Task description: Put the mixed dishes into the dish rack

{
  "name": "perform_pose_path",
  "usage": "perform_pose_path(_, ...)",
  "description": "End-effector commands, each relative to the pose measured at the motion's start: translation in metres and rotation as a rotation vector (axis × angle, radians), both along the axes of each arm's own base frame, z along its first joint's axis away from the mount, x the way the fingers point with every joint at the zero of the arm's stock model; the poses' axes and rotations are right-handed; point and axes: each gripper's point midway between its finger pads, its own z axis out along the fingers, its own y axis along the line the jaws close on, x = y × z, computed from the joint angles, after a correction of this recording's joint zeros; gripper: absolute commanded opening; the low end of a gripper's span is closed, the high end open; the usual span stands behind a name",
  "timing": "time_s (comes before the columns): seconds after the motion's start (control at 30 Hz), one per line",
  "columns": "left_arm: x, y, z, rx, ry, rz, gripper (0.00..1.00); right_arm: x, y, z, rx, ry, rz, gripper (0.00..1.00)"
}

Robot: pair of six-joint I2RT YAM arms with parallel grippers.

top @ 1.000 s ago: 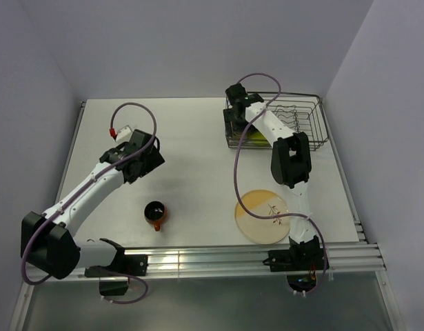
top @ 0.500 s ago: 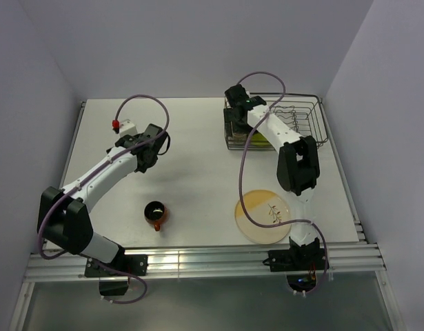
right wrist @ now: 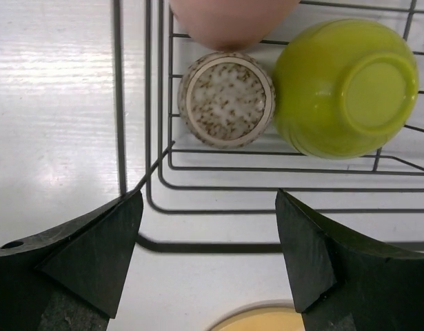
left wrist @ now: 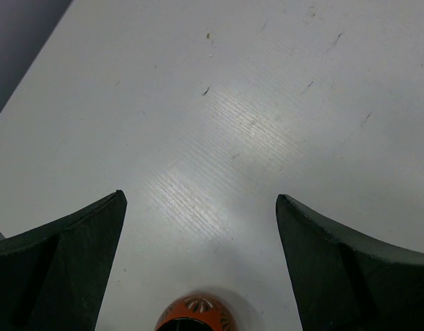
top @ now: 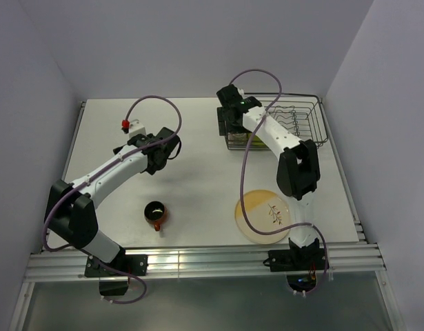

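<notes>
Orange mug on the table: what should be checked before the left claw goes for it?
1. Left claw open and empty: ok.
2. Orange mug upright, nothing touching it: ok.
3. Left claw above the mug: not ok; the mug shows only at the bottom edge of the left wrist view.
4. Right claw open and empty: ok.
5. Dish rack free for a drop: not ok; the right claw hangs over its corner, by the speckled cup.

The right wrist view cuts off the pink tumbler point(right wrist: 232, 21) at its top edge and the plate point(right wrist: 261, 321) at the bottom. The left wrist view shows only a sliver of the mug point(left wrist: 196, 316). From above, the right arm point(top: 268, 132) hides the left end of the rack point(top: 305, 114).
</notes>
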Motion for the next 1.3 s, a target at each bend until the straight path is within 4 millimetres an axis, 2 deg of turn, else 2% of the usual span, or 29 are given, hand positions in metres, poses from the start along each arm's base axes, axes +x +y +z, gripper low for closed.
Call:
perform_pose_path(0.0, 0.002, 0.0, 0.016, 0.033, -0.05, 0.024, 0.97, -0.015, 0.016, 0.06, 0.064, -0.118, 0.02, 0.85)
perform_pose_path(0.1, -0.001, 0.0, 0.018, 0.041, -0.058, 0.029, 0.97, -0.024, 0.027, 0.07, 0.085, -0.134, 0.044, 0.84)
perform_pose_path(0.27, -0.004, 0.001, 0.017, 0.048, -0.058, 0.027, 0.97, -0.037, 0.036, 0.079, 0.108, -0.143, 0.07, 0.74)
perform_pose_path(0.33, -0.004, 0.001, 0.018, 0.049, -0.059, 0.028, 0.97, -0.044, 0.036, 0.082, 0.098, -0.151, 0.075, 0.67)
perform_pose_path(0.6, -0.003, -0.001, 0.023, 0.044, -0.066, 0.019, 0.97, -0.049, 0.023, 0.086, 0.051, -0.172, 0.061, 0.56)
perform_pose_path(0.67, -0.002, -0.002, 0.024, 0.042, -0.066, 0.015, 0.97, -0.05, 0.024, 0.088, 0.058, -0.17, 0.066, 0.4)
perform_pose_path(0.7, -0.002, -0.004, 0.024, 0.034, -0.062, 0.01, 0.97, -0.051, 0.024, 0.088, 0.061, -0.17, 0.067, 0.27)
perform_pose_path(0.73, -0.003, -0.006, 0.023, 0.027, -0.058, 0.003, 0.98, -0.051, 0.025, 0.089, 0.068, -0.171, 0.071, 0.2)
perform_pose_path(0.8, -0.001, -0.015, 0.021, -0.029, -0.051, -0.031, 0.98, -0.054, 0.025, 0.092, 0.076, -0.175, 0.074, 0.0)
perform_pose_path(0.87, -0.005, -0.02, 0.02, -0.076, -0.04, -0.077, 0.94, -0.057, 0.022, 0.098, 0.081, -0.181, 0.073, 0.0)
perform_pose_path(0.9, -0.002, -0.038, 0.016, -0.172, -0.041, -0.123, 0.92, -0.06, 0.02, 0.098, 0.079, -0.18, 0.07, 0.0)
perform_pose_path(0.93, -0.004, -0.044, 0.012, -0.197, -0.024, -0.165, 0.87, -0.062, 0.019, 0.101, 0.082, -0.184, 0.07, 0.0)
perform_pose_path(0.97, -0.006, -0.049, 0.016, -0.246, -0.038, -0.178, 0.86, -0.065, 0.018, 0.11, 0.1, -0.207, 0.068, 0.0)
perform_pose_path(1.0, -0.007, -0.054, 0.017, -0.286, -0.04, -0.19, 0.86, -0.069, 0.017, 0.107, 0.109, -0.199, 0.07, 0.0)
perform_pose_path(1.07, -0.016, -0.061, 0.017, -0.364, -0.03, -0.19, 0.88, -0.078, 0.017, 0.113, 0.145, -0.22, 0.075, 0.01)
perform_pose_path(1.23, -0.029, -0.072, 0.008, -0.477, -0.019, -0.191, 0.96, -0.096, 0.019, 0.12, 0.207, -0.249, 0.101, 0.23)
perform_pose_path(1.27, -0.032, -0.074, 0.005, -0.495, -0.006, -0.189, 0.96, -0.1, 0.018, 0.113, 0.205, -0.235, 0.106, 0.28)
